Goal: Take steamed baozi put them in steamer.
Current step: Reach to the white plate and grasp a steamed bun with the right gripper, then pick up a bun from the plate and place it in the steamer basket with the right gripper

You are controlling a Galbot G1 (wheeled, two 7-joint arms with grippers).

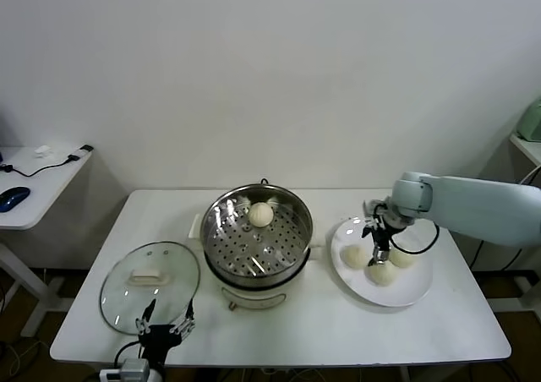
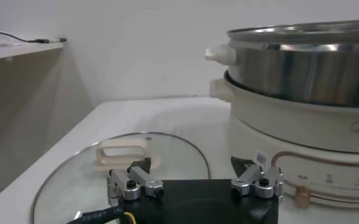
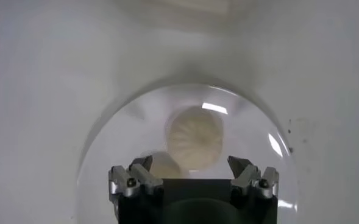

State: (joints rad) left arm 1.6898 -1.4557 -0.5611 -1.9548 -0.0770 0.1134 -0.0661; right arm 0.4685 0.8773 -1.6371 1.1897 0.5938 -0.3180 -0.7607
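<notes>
Right gripper (image 1: pixel 378 248) jaws spread above plate (image 1: pixel 412 291) baozi (image 1: pixel 383 272).

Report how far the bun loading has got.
Done: one baozi lies on the perforated tray of the steamer. In hand: the right gripper is open above the plate, lined up over one of the three buns there, gripping nothing yet. Left: those three buns have to go across. The left gripper waits open near the glass lid.
</notes>
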